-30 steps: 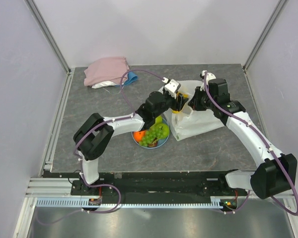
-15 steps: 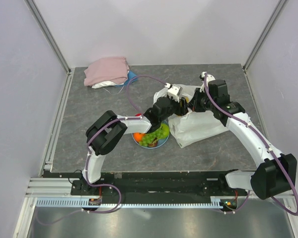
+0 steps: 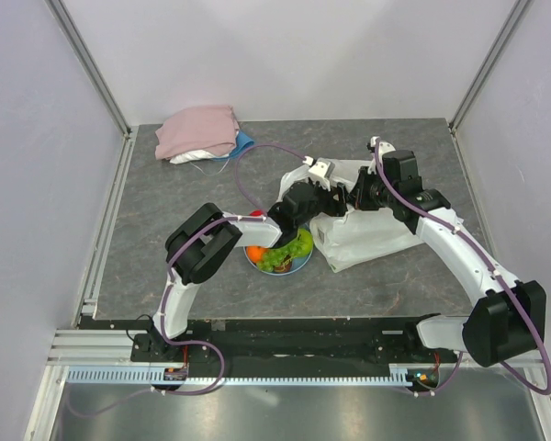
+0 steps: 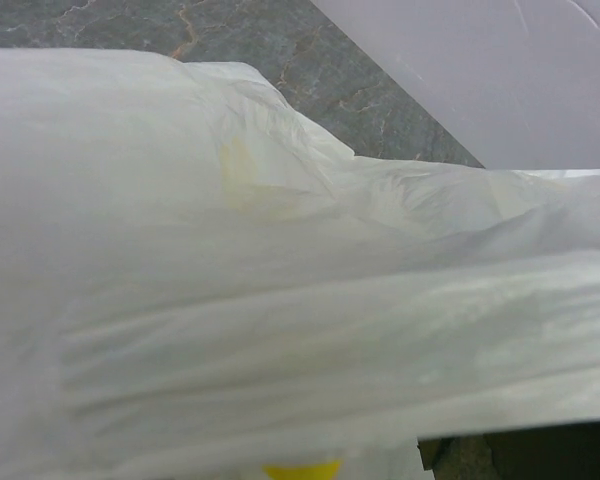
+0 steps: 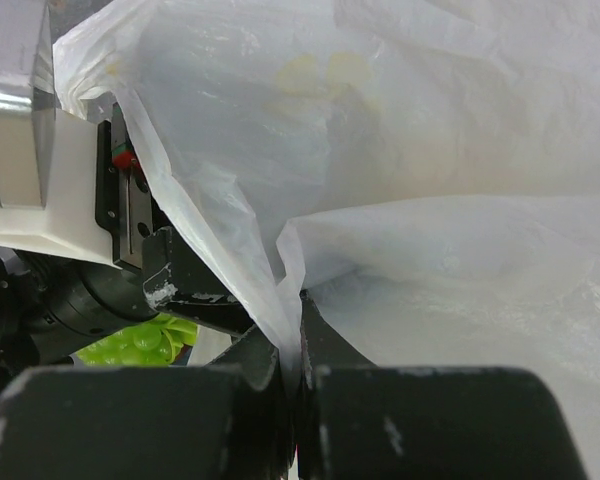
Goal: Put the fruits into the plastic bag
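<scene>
The plastic bag (image 3: 372, 234) lies right of centre, white and crinkly. My right gripper (image 3: 354, 194) (image 5: 292, 365) is shut on a fold of the plastic bag's (image 5: 460, 250) rim, holding the mouth up. My left gripper (image 3: 328, 189) reaches into that mouth. Only one of its black fingers (image 5: 185, 290) shows, but its jaws are wide open. Bag film (image 4: 280, 250) fills the left wrist view, with a yellow fruit (image 4: 302, 469) at the bottom edge. More fruits lie on the plate (image 3: 278, 270): an orange (image 3: 255, 252), a grape bunch (image 3: 277, 258) (image 5: 140, 345) and a green fruit (image 3: 302, 241).
A folded pink cloth (image 3: 198, 130) lies at the back left with a blue item (image 3: 244, 144) beside it. A small red fruit (image 3: 256, 214) peeks out beside the left forearm. Metal rails and white walls bound the grey table (image 3: 165, 230).
My left gripper has moved lower into the bag's mouth. The yellow fruit it carried no longer shows from above. The bag's front has shifted slightly.
</scene>
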Robot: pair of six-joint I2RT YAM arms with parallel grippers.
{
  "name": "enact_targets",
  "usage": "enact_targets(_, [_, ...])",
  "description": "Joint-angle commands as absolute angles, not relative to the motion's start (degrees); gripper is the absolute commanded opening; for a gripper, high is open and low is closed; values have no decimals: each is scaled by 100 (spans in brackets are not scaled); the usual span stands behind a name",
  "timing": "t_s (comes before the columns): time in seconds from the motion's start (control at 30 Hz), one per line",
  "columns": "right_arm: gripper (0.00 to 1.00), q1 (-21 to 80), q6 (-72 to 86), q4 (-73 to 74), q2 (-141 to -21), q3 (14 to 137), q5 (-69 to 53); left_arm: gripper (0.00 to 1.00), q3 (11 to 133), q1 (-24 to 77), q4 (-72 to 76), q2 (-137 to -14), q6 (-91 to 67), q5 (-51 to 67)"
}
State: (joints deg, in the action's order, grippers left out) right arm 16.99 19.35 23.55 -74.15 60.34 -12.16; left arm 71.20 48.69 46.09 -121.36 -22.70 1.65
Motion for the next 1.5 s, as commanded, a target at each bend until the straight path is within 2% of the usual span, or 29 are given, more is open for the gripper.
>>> enact_targets(0.0, [0,1705,1978,1960,-7479,6021,-1178,82,7128,4975,4975,-11980,-2154,492])
enact_targets(0.17, [0,1696,1995,1978,-7445,6029,-1081,82,6900,4975,5045,-11734,-1865,1000])
enact_targets(0.43, [0,1705,2030,1986,-7418,6064,-1046,82,5512,4966,5398,-10592,-862,1705])
enact_targets(0.6, [0,1696,2039,1978,-7418,6100,-1169,82,4661,4957,5194,-9511,-651,1389])
enact_targets(0.77, [0,1705,2039,1969,-7462,6126,-1222,82,4667,4931,3802,-8825,-115,1626])
enact_targets(1.0, [0,1705,2022,1960,-7453,6108,-1222,82,4377,4571,2366,-7973,114,1037])
enact_targets(1.27, [0,1705,2022,1942,-7471,6091,-1231,73,4298,4122,985,-7365,255,1230])
enact_targets(1.37, [0,1705,2039,1925,-7497,6100,-1239,65,4438,4096,494,-7400,325,1458])
enact_targets(1.47, [0,1696,2039,1925,-7488,6082,-1248,65,4325,4104,439,-7217,325,1757])
